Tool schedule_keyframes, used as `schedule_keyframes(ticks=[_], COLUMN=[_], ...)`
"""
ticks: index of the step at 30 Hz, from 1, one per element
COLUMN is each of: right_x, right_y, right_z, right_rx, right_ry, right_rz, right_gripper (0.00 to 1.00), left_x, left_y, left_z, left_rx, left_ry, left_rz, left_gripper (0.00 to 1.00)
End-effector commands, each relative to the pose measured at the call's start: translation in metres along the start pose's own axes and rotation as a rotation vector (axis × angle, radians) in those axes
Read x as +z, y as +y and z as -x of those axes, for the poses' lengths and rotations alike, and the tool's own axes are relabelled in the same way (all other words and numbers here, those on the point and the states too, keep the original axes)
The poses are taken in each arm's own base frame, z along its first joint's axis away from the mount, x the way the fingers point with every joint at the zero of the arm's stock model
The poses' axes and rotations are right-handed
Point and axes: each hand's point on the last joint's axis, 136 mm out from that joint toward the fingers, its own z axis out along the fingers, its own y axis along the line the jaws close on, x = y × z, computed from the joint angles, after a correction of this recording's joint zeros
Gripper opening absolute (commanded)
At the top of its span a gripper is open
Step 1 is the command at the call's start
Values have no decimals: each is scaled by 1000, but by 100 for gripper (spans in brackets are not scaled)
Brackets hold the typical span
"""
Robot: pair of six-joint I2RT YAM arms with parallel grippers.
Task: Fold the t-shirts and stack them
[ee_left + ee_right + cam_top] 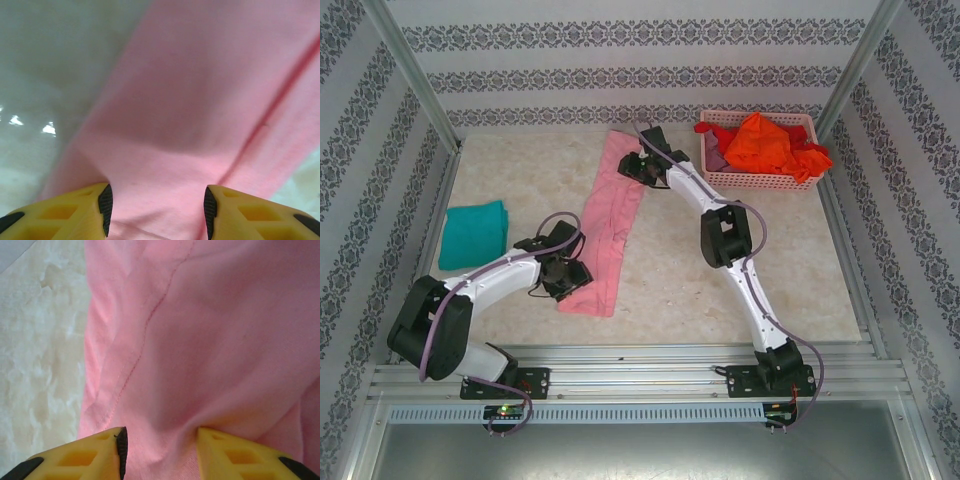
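Observation:
A light pink t-shirt [608, 225] lies folded into a long narrow strip, running from the far middle of the table toward the near left. My left gripper [567, 274] is over its near end and stands open, with pink cloth [190, 125] spread flat under and between the fingers [105, 205]. At the far end, my right gripper [638, 167] is also open and pressed into the shirt [215, 330]. There the cloth bunches up between the jaws against the right finger [225, 447]. A folded teal t-shirt [473, 233] rests at the left.
At the back right stands a pink lattice basket [720, 178] holding red and orange shirts [765, 143]. Patterned walls and metal posts close in the table on three sides. Bare marble tabletop [740, 270] lies to the right of the pink strip.

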Motion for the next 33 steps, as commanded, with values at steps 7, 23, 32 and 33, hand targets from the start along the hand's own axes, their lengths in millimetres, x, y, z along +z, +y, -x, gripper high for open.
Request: schedule_keyframes(ticks=[7, 23, 32, 33], right_x=[-3, -123, -177, -181], right_y=[-2, 29, 30, 28], right_z=[-14, -15, -125, -144], right_rx=[4, -259, -762, -836], right_ry=[94, -111, -94, -78], right_rz=[35, 63, 23, 27], right_gripper=[42, 53, 60, 61], left_x=[17, 10, -21, -20], left_y=[27, 6, 22, 26], left_z=[-12, -39, 57, 67], left_rx=[-9, 71, -48, -69], left_ry=[61, 52, -141, -144], left_rz=[72, 24, -20, -29], left_gripper=[33, 30, 61, 64])
